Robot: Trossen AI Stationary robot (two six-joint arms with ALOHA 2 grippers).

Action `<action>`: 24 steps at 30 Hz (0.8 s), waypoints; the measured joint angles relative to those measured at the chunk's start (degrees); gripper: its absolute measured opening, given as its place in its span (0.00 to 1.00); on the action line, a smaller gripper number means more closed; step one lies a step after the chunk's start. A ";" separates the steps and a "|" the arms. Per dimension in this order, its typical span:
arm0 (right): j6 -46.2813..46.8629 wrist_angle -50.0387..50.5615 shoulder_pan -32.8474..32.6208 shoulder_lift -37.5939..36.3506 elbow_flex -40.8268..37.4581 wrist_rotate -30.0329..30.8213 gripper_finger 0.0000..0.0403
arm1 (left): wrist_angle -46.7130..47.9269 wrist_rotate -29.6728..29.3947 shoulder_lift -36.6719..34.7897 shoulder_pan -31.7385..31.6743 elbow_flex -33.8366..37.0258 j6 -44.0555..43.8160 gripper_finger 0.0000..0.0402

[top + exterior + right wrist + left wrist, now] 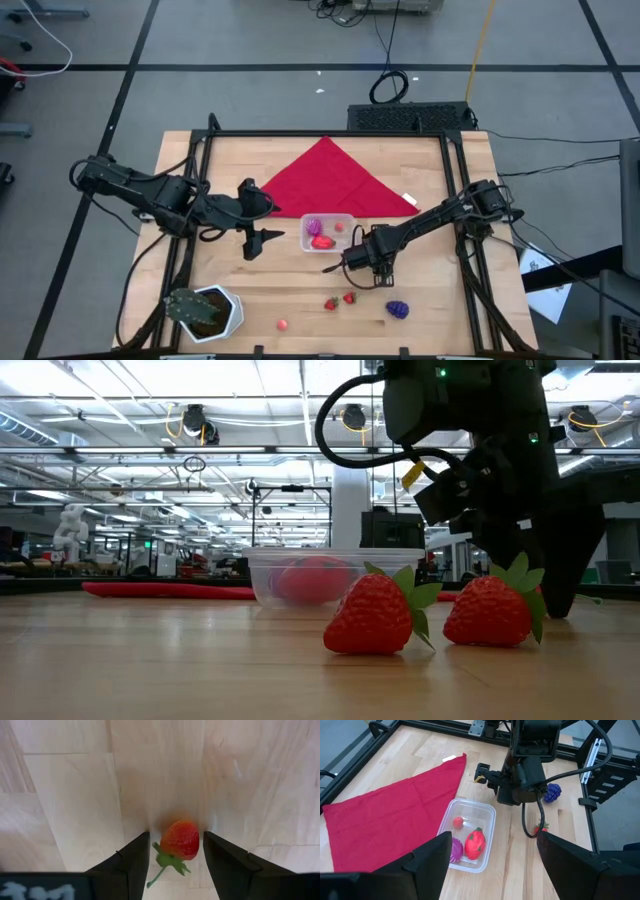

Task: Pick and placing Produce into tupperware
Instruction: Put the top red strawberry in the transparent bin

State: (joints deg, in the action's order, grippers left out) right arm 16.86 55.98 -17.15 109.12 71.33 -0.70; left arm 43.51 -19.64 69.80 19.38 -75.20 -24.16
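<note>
Two strawberries (340, 300) lie near the table's (440, 300) front edge, and the right gripper (176, 851) hangs spread around a third, ready to carry it to the tupperware (345, 219) mid-table; the left gripper (262, 238) waits open beside that tub.

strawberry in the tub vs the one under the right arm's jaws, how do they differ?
The tub strawberry lies inside the clear tub, beside a spiky purple ball and a small red ball. The table strawberry lies on bare wood, between the right gripper's open jaws, not yet gripped. Both are red with green leaves.
</note>
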 joint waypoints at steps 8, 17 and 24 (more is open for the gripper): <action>0.01 -0.25 -0.03 0.00 -0.04 0.02 0.37 | 0.00 0.00 0.00 0.00 0.00 -0.07 0.74; 0.00 -0.10 -0.04 0.00 -0.04 0.10 0.24 | 0.00 0.00 0.00 0.02 0.00 -0.11 0.74; 0.19 0.41 0.09 -1.22 -0.23 1.07 0.25 | 0.00 0.00 0.00 0.02 0.00 -0.11 0.74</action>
State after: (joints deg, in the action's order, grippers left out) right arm 17.05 56.39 -17.06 107.90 71.10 0.36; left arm 43.51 -19.64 69.80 19.39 -75.20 -24.27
